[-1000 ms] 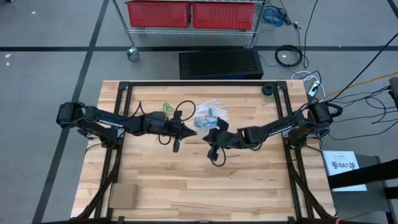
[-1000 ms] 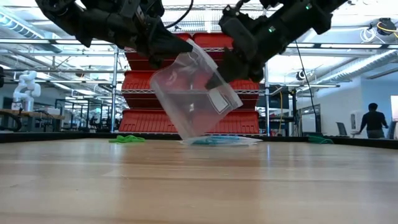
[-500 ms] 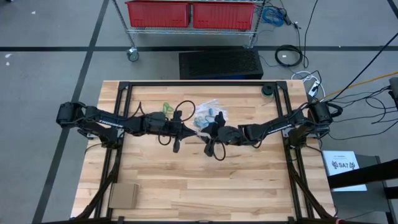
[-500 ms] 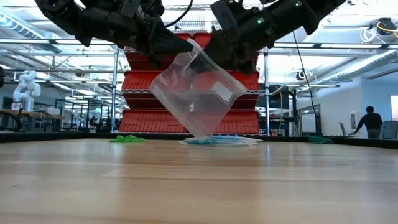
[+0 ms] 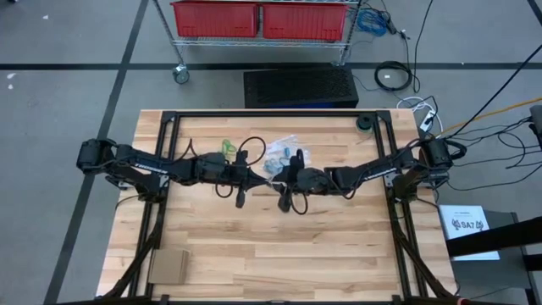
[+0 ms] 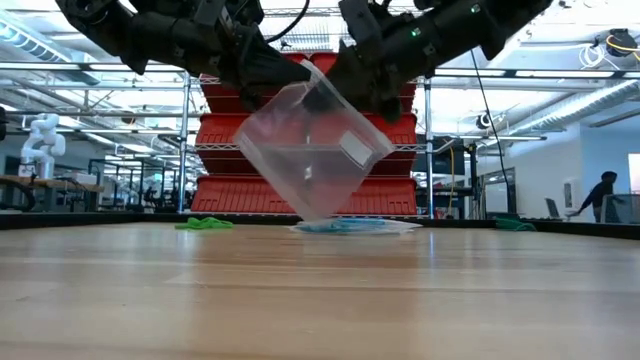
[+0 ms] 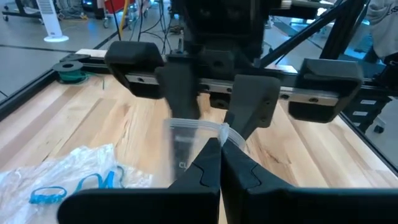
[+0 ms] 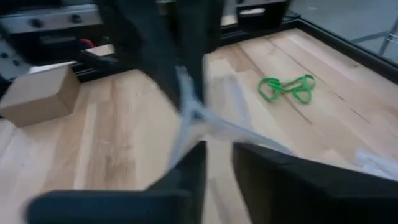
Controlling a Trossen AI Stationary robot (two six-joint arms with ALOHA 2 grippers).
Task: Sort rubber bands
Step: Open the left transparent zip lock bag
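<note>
A clear zip bag [image 6: 315, 150] hangs between my two grippers above the table's middle. My left gripper [image 5: 264, 176] is shut on its upper rim. My right gripper [image 5: 286, 174] faces it, open, one finger on each side of that rim [image 8: 193, 115]. Green rubber bands [image 5: 229, 146] lie loose on the wood toward the far edge, behind my left arm. Blue bands [image 7: 50, 194] lie with a second clear bag [image 7: 68, 165], flat on the table just beyond the grippers. My left gripper pinches the zip rim [image 7: 208, 129] of the clear bag between its two shut fingertips, coming level from the table's left. The bag hangs tilted below the fingers; whether its lowest corner [image 6: 316, 216] touches the table cannot be told. My right gripper: I cannot tell whether its fingers touch the rim.
A small cardboard box [image 5: 168, 266] sits near the table's near left corner. Black frame rails [image 5: 254, 113] run along the far edge and both sides. A black round puck [image 5: 364, 122] sits at the far right corner. Bare wood lies toward the near edge.
My right gripper has moved toward the far edge and the left gripper, rising to the held bag's upper rim. The bag has stayed in the left gripper's hold and swung slightly.
</note>
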